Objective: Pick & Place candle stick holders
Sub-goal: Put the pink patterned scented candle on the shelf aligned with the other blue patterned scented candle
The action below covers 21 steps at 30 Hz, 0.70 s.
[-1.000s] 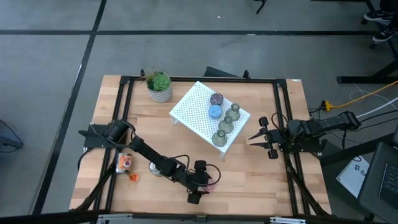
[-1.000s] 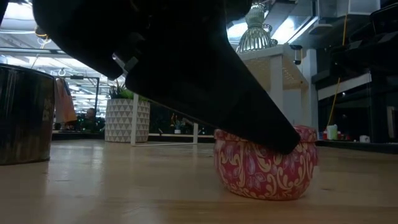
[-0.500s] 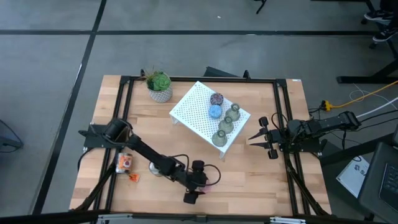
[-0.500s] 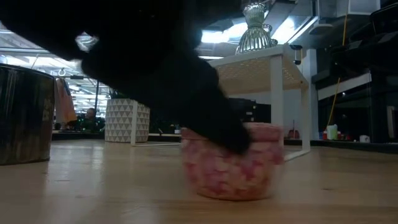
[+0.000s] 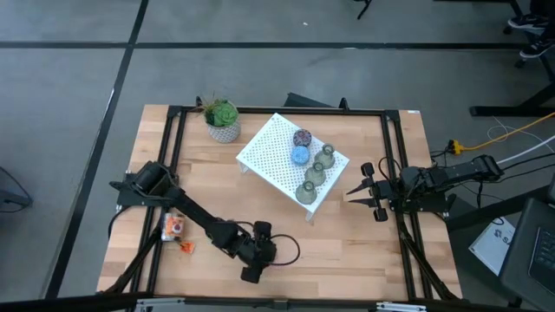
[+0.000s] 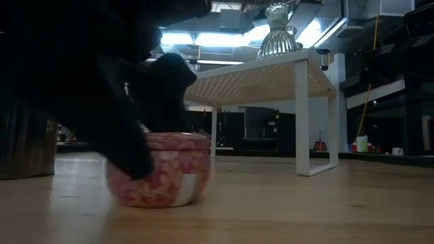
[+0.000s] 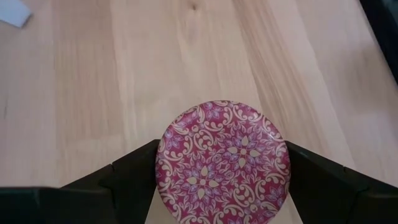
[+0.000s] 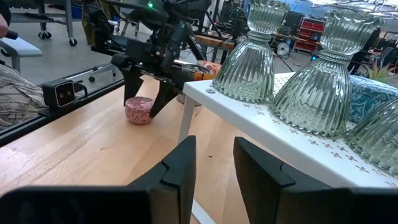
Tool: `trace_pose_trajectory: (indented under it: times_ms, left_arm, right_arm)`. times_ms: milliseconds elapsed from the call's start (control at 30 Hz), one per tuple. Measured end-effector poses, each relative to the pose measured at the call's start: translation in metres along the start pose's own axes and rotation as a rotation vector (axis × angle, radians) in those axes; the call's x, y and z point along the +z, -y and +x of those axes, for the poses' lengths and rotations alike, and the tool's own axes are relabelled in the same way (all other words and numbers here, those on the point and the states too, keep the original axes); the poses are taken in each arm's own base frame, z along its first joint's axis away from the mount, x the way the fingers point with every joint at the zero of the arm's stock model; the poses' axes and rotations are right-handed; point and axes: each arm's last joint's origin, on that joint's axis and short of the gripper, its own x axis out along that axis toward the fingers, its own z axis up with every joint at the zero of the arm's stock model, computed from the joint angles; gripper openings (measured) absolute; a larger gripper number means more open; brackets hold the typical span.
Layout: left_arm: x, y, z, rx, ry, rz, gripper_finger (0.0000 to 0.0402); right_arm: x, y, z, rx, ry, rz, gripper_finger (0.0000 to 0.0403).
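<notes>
Gripping the pink floral-patterned round candle holder (image 7: 222,165) between both fingers, my left tool (image 5: 260,257) holds it on the wooden table (image 5: 364,251) near the front edge, left of centre. The holder sits squarely between the fingers in the left wrist view, its base apparently on the wood. To do this step well, I judge: keep the grip level, lift straight before travelling, and clear the edge of the white perforated stand (image 5: 269,156). My right tool (image 5: 362,194) waits near the right edge, fingers narrowly parted, holding nothing.
</notes>
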Motion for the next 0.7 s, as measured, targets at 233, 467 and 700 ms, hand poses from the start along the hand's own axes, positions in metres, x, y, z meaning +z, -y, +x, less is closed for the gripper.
trace_pose_trajectory:
  times_ms: [233, 467, 700]
  left_arm:
    - [-0.006, 0.005, -0.012, 0.014, -0.051, 0.017, 0.0306]
    - [-0.013, 0.003, -0.032, 0.072, -0.131, 0.019, 0.0306]
    - [-0.016, -0.001, -0.057, 0.124, -0.157, 0.005, 0.0306]
  right_arm:
    - [0.000, 0.000, 0.000, 0.000, 0.000, 0.000, 0.0112]
    - [0.000, 0.000, 0.000, 0.000, 0.000, 0.000, 0.0112]
    - [0.000, 0.000, 0.000, 0.000, 0.000, 0.000, 0.0112]
